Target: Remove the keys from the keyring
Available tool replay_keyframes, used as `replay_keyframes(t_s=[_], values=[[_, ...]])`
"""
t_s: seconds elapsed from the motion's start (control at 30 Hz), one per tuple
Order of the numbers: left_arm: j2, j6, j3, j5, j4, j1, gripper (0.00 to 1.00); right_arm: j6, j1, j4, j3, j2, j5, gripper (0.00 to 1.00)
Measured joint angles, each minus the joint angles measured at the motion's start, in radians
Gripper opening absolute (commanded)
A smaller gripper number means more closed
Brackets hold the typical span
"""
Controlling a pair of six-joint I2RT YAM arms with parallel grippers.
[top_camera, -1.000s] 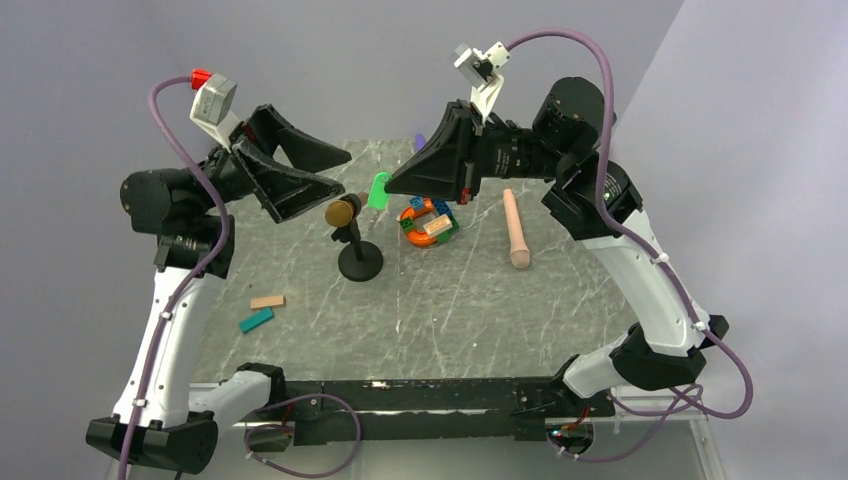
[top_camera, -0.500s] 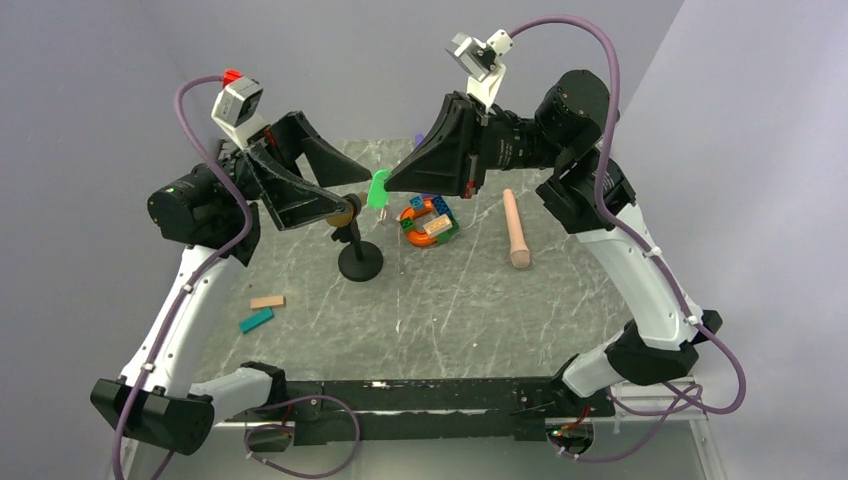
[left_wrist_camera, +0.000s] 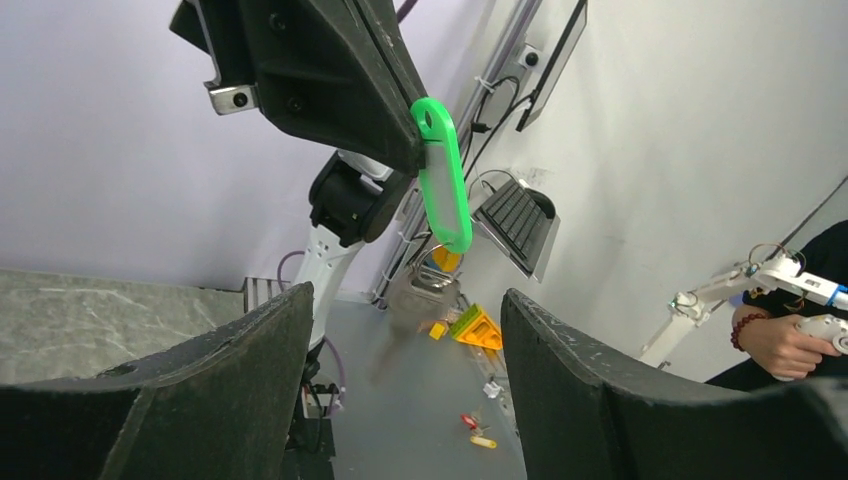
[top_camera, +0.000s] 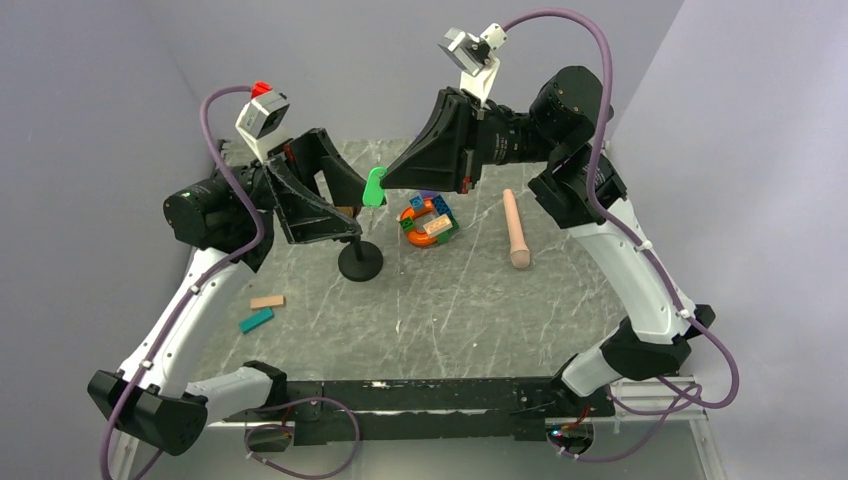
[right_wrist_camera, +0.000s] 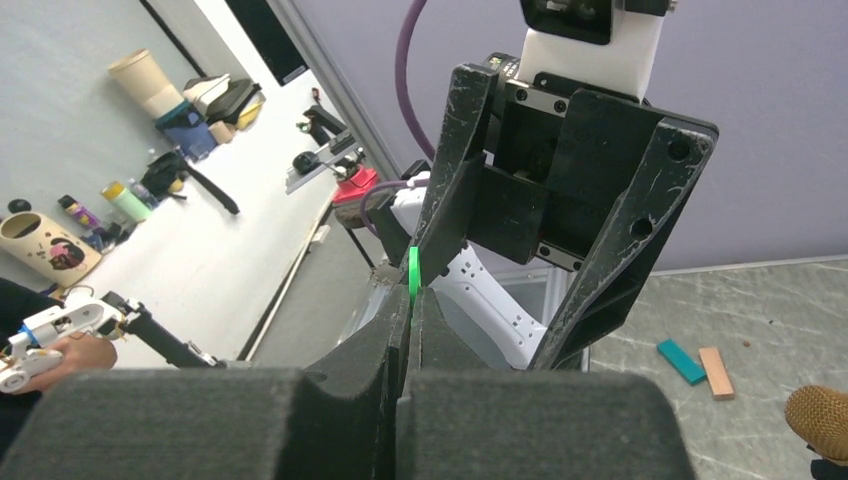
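The keys show as one flat bright-green piece (top_camera: 374, 187) held up in the air above the table's far middle. My right gripper (top_camera: 386, 182) is shut on its top end; the green edge (right_wrist_camera: 412, 270) sticks out between the pressed pads. In the left wrist view the green piece (left_wrist_camera: 443, 180) hangs from the right gripper's tip, with a blurred grey metal piece (left_wrist_camera: 420, 295) dangling under it. The keyring is too thin and blurred to make out. My left gripper (top_camera: 352, 208) stands open right beside the green piece, its fingers (left_wrist_camera: 250, 350) apart on either side of the dangling metal, touching nothing.
A black stand (top_camera: 359, 262) sits on the marble table (top_camera: 450, 310) under the left gripper. A cluster of toy blocks (top_camera: 428, 222) and a wooden peg (top_camera: 516, 230) lie to the right. A teal block (top_camera: 256, 320) and a tan block (top_camera: 267, 301) lie near left.
My left arm has swung right, bringing its open jaws up to the green piece while they narrowed a little. The right gripper lifted the piece slightly.
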Motion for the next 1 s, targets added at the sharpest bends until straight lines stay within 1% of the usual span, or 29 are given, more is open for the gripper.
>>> replay_keyframes(t_s=[0.17,0.37,0.57,0.67,1.0], values=[[0.000,0.008,0.000,0.008,-0.008,-0.039,0.68,0.012,-0.002,0.015,0.004,0.008,-0.005,0.00],[0.002,0.021,0.000,0.009,-0.027,-0.064,0.62,0.022,-0.002,0.040,0.004,0.011,-0.014,0.00],[0.002,0.038,0.001,0.012,-0.054,-0.071,0.57,0.029,-0.007,0.058,0.002,0.011,-0.024,0.00],[0.002,0.041,0.001,0.016,-0.058,-0.071,0.53,0.037,-0.010,0.078,-0.008,0.011,-0.029,0.00],[0.002,0.045,0.023,0.025,-0.095,-0.072,0.45,0.050,-0.028,0.109,-0.055,0.011,-0.039,0.00]])
